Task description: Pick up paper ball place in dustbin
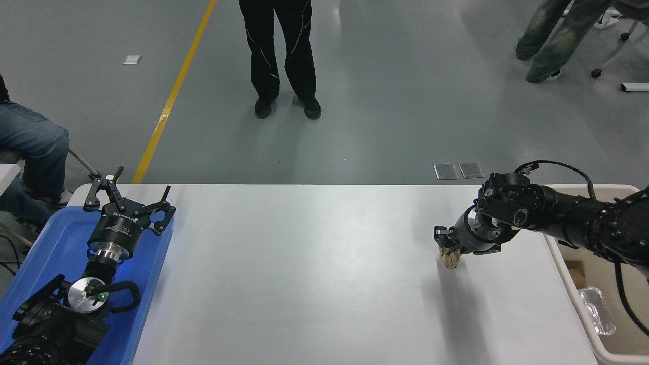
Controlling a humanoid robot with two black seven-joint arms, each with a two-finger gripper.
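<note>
The tan-brown paper ball (450,258) hangs squeezed in my right gripper (448,248), which is shut on it and holds it a little above the white table (314,274) at the right. Its shadow falls on the table just below. The beige dustbin (564,259) stands at the table's right edge, partly hidden behind my right arm. My left gripper (128,203) is open and parked at the lower left over the blue tray (45,243).
A crinkled clear wrapper (596,310) lies inside the dustbin. A person in black trousers (281,56) stands beyond the table's far side. Another person sits at the far left (30,147), and a third stands at the top right.
</note>
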